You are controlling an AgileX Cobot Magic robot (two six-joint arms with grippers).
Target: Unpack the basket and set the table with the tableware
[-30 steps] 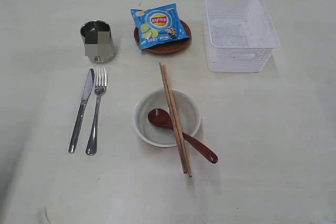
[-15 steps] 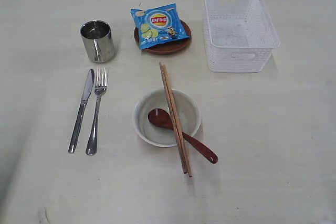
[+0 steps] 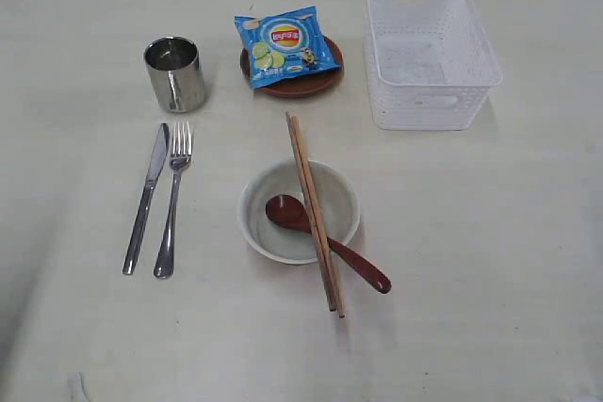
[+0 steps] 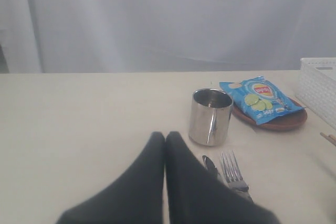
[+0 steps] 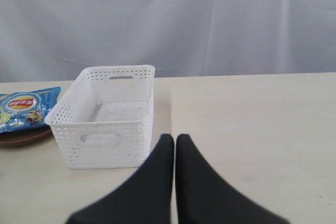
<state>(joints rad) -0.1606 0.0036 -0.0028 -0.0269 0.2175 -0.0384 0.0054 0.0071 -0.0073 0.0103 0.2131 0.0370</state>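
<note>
The white basket (image 3: 429,54) stands empty at the back right of the table (image 3: 490,261). A steel cup (image 3: 175,73) stands at the back left, with a knife (image 3: 147,197) and fork (image 3: 173,197) side by side in front of it. The cream bowl (image 3: 299,211) holds a reddish-brown spoon (image 3: 325,242), and chopsticks (image 3: 314,209) lie across its rim. A small brown plate (image 3: 294,79) carries a blue chip bag (image 3: 285,44). My left gripper (image 4: 165,136) is shut and empty, short of the cup (image 4: 210,116). My right gripper (image 5: 174,138) is shut and empty short of the basket (image 5: 107,114). Neither arm shows in the exterior view.
A pale curtain hangs behind the table's far edge. The knife tip (image 4: 209,163) and fork tines (image 4: 231,166) lie ahead of and below my left fingers. The chip bag (image 5: 23,107) on its plate sits left of the basket in the right wrist view.
</note>
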